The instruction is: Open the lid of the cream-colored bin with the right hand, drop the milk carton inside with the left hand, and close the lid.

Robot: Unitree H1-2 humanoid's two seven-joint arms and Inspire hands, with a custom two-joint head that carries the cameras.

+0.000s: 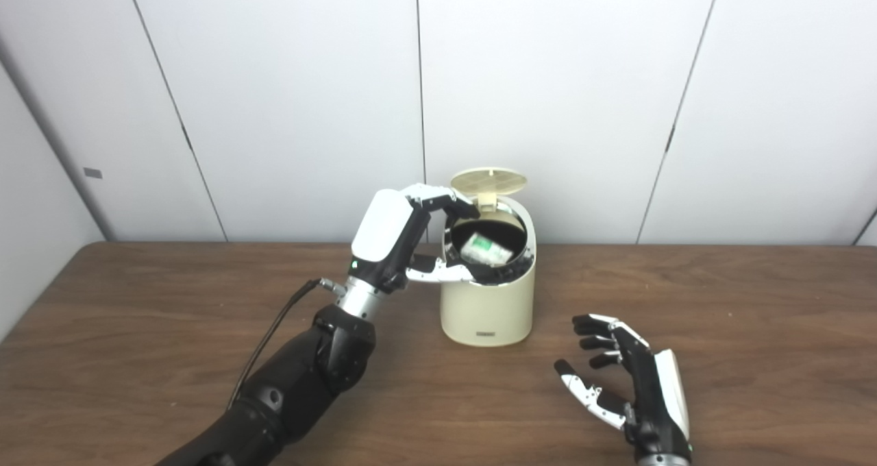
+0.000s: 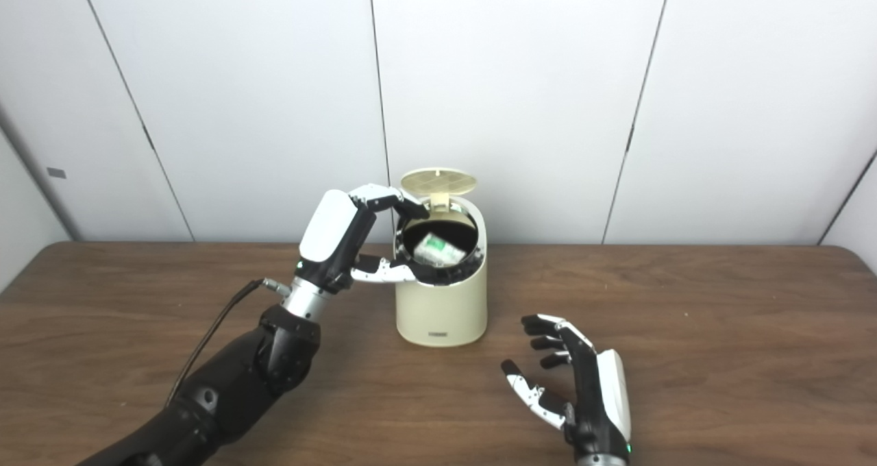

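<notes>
White panels back a wooden table (image 1: 137,315) where the milk carton (image 1: 485,250) lies inside the cream-colored bin (image 1: 488,308); left hand (image 1: 411,236) spread empty at its rim, right hand (image 1: 627,384) open, near-right of the raised lid (image 1: 489,179).

We see a wall of broad white panels (image 1: 548,96) behind the scene, split by thin dark vertical seams, some of them leaning slightly. On the far left panel sits a small grey rectangular tag (image 1: 92,173). Below, a dark brown wooden table (image 1: 754,315) with visible grain fills the lower part of the view, its rounded back corners touching the wall. The light is even and soft.
</notes>
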